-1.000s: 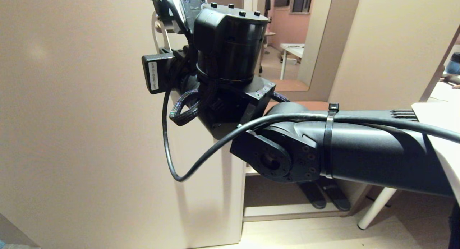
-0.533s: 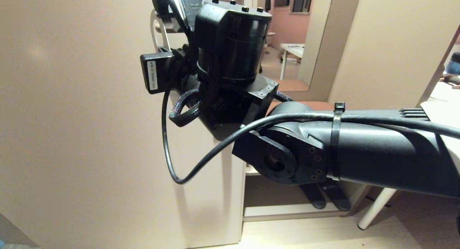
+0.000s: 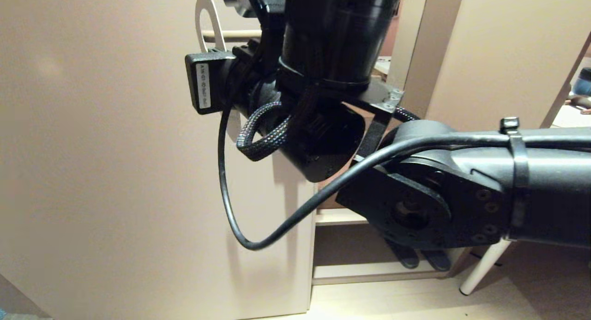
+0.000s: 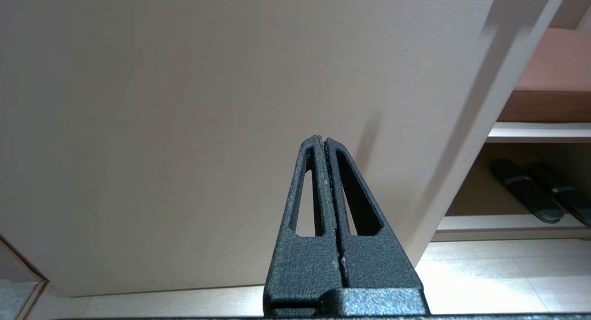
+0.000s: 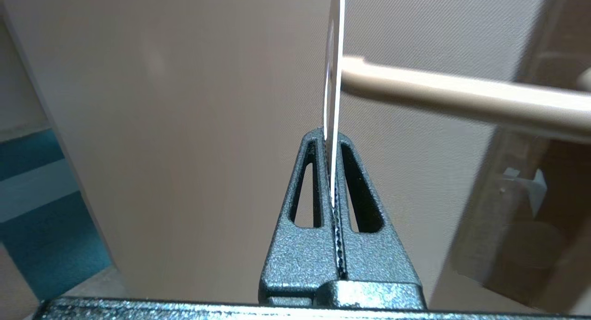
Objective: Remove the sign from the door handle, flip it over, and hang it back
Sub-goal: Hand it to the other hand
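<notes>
- Your right tool (image 5: pixel 330 140) is clamping the sign (image 5: pixel 333 70) edge-on, its ring sitting at the rounded tip of the door handle (image 5: pixel 461 98), out from the beige door (image 3: pixel 101 149).
- Your left tool (image 4: pixel 323 142) is resting with its fingers together, pointing at the door's lower part.

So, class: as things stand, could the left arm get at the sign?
Probably not. The left tool sits shut, low before the bare door, with no sign near it. The sign is up at the door handle, already pinched in the right tool.
</notes>
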Motion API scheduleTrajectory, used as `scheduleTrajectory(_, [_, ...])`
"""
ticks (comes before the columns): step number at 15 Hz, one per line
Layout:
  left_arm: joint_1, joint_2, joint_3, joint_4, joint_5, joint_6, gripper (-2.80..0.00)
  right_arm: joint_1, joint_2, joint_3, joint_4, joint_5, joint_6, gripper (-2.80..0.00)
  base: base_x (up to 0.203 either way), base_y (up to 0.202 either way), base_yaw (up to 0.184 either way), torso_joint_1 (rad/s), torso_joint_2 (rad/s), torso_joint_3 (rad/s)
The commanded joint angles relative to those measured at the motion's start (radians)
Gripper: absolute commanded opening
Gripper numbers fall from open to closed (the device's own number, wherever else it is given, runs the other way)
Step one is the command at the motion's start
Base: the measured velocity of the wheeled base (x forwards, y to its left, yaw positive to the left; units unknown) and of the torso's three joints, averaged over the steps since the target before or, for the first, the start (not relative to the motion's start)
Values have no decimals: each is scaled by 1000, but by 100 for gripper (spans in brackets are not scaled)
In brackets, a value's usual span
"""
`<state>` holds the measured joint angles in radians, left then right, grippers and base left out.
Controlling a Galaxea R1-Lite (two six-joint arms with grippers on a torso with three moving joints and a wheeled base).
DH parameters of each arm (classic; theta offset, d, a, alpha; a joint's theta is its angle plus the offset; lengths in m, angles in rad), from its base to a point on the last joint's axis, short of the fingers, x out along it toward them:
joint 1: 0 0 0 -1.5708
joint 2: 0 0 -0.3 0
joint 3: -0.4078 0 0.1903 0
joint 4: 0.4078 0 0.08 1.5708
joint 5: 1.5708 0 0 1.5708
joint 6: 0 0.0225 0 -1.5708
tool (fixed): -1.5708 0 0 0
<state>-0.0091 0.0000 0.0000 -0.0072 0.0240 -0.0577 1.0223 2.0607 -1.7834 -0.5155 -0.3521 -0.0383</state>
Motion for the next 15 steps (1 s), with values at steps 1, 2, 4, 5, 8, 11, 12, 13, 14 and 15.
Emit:
scheduleTrajectory(1, [0,0,0,0,1,-1,-280,0,-66,36,-3,-2,-1,-280,0,0,0,0,0,0])
scheduleTrajectory(2, [0,0,0,0,1,-1,-280,-1,-99,70,-3,-2,-1,-280,0,0,0,0,0,0])
scheduleTrajectory(4, [0,0,0,0,1,-1,-280,-4,-168,138,-3,-2,-2,-280,0,0,0,0,0,0])
scheduleTrajectory(5, [0,0,0,0,1,-1,-280,-6,-210,178,-3,-2,-2,-280,0,0,0,0,0,0])
scheduleTrajectory(8, [0,0,0,0,1,-1,-280,-24,-334,279,0,-1,-3,-280,0,0,0,0,0,0])
scheduleTrajectory(11, [0,0,0,0,1,-1,-280,-63,-471,367,59,2,-3,-280,0,0,0,0,0,0])
scheduleTrajectory(12, [0,0,0,0,1,-1,-280,-91,-518,391,99,2,-2,-280,0,0,0,0,0,0])
scheduleTrajectory(13, [0,0,0,0,1,-1,-280,-131,-559,412,135,3,-2,-280,0,0,0,0,0,0])
scheduleTrajectory(14, [0,0,0,0,1,-1,-280,-181,-592,428,161,4,-4,-280,0,0,0,0,0,0])
scheduleTrajectory(15, [0,0,0,0,1,-1,-280,-237,-617,437,183,4,-10,-280,0,0,0,0,0,0])
